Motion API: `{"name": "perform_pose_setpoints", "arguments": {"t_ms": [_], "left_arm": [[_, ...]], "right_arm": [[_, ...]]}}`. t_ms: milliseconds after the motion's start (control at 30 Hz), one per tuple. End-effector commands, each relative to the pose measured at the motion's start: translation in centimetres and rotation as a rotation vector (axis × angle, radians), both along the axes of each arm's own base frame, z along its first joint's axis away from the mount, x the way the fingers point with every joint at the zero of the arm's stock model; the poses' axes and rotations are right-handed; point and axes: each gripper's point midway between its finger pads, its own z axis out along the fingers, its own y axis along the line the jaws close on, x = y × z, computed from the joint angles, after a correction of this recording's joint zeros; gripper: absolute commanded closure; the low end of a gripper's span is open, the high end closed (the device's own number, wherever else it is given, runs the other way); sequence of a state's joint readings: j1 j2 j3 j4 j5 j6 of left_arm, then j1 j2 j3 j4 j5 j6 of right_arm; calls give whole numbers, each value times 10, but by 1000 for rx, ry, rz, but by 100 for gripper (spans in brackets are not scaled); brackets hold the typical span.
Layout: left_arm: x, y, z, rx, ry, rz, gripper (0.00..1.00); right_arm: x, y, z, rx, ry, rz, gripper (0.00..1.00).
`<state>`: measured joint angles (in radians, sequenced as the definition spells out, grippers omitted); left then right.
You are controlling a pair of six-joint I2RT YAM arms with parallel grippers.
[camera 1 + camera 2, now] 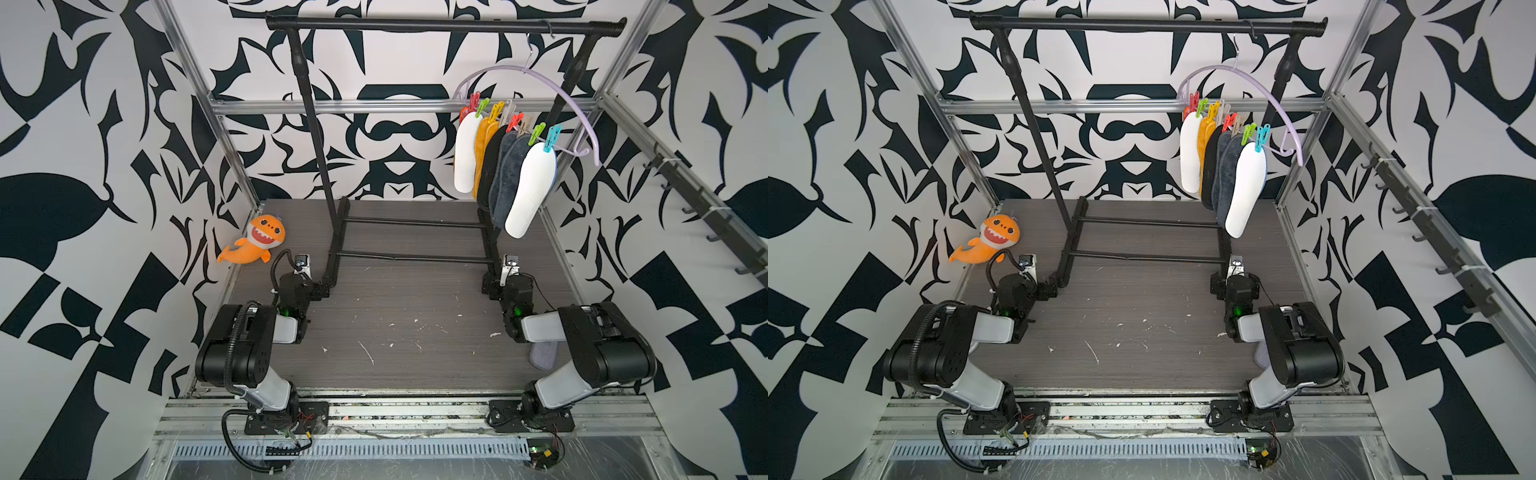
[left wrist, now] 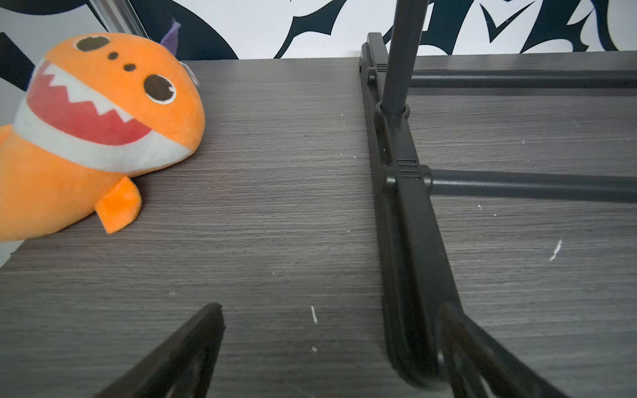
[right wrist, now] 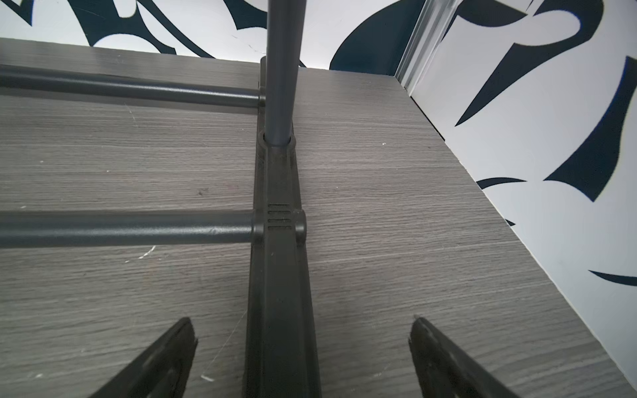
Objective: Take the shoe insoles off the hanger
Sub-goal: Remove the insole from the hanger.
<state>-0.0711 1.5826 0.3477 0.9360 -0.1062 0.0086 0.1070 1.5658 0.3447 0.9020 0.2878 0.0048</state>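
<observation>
Both my arms sit folded low at the near side of the tabletop (image 1: pixel 415 299).

Left gripper (image 2: pixel 331 310): jaws spread wide, holding nothing. It is low over the wood, just beside the left foot of the black clothes rail (image 1: pixel 444 25).

Right gripper (image 3: pixel 301 320): jaws just as wide, holding nothing. In the wrist view the rail's right foot runs between them; I cannot tell whether they touch it.

The hanger (image 1: pixel 536 77) hangs by its hook from the rail's top bar, toward the right end.

The shoe insoles (image 1: pixel 528 191) are all clipped to it by coloured pegs (image 1: pixel 552 137) in an overlapping row. White ones are at each end, with orange, black and dark grey-blue between. They are high up, well apart from both grippers.

An orange plush shark (image 1: pixel 257 241) lies at the tabletop's left edge, near my left gripper.
</observation>
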Motion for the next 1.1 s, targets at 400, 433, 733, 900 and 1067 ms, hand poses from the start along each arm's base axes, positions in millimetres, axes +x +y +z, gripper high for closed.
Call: {"name": "perform_pose_setpoints", "arguments": {"t_ms": [400,433,733,900,1067], "left_arm": [[6,0,14,0,-36,-4,1],[6,-1,13,0,-36,-6,1],[6,0,13,1,-35,-5,1],[6,0,13,1,-35,-5,1],[6,-1,14,0,-37,-5,1]], "right_arm": [[4,2,11,12,-43,5,0],[4,3,11,12,-42,7,0],[4,2,11,11,-43,6,0],[4,2,11,12,-44,5,1],[4,2,11,12,-45,6,1]]}}
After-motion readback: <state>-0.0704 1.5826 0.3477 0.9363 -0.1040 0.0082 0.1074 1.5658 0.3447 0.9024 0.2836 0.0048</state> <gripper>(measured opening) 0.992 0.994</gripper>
